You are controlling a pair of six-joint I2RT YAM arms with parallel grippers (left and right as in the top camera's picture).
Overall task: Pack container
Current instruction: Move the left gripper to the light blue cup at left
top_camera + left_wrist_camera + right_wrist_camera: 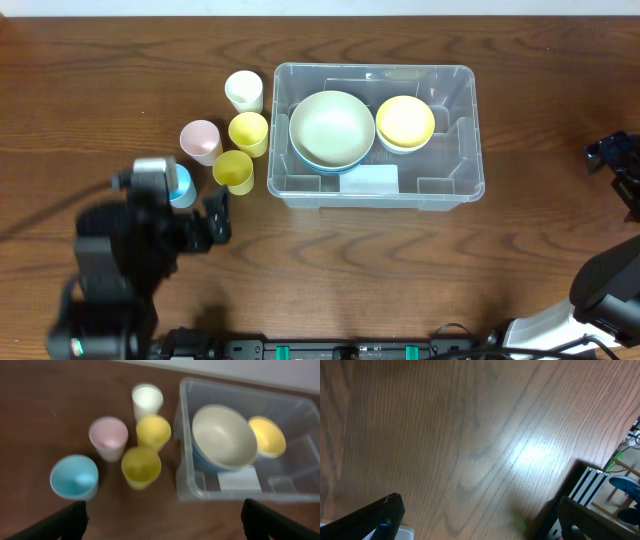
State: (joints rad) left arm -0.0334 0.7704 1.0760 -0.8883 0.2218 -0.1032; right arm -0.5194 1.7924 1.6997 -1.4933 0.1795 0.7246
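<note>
**Pack container:** The left gripper (165, 522) hangs with its two dark fingers spread wide and nothing between them, over bare wood just in front of a cluster of five cups. Nearest it stands a sky-blue cup (74, 477), smooth and round-mouthed, partly covered by the arm in the overhead view. Past it stand a pale pink cup (108, 437), a near yellow cup (141, 466), a far yellow cup (153, 432) and a white cup (147, 400). All are upright, plain-walled and tapering, with the two yellow ones close together. The wrist view is soft with blur.

Just right of the cups sits the container (477, 130), a large clear plastic bin. It is rectangular with rounded corners and has moulded ribs along its inner walls, and it rests on the far middle of the table. In its left half a wide cream bowl (332, 127) nests on a blue bowl (318, 166), of which only a crescent of rim shows. In its right half a smaller yellow bowl (405, 121) sits in another pale one. A white label (372, 179) lies by the near wall.

At the table's right edge, well apart from the bin, the right gripper (480, 517) is also open wide and empty. It hangs over the table (470, 435), dark brown with long flowing grain and a glossy patch of glare.
</note>
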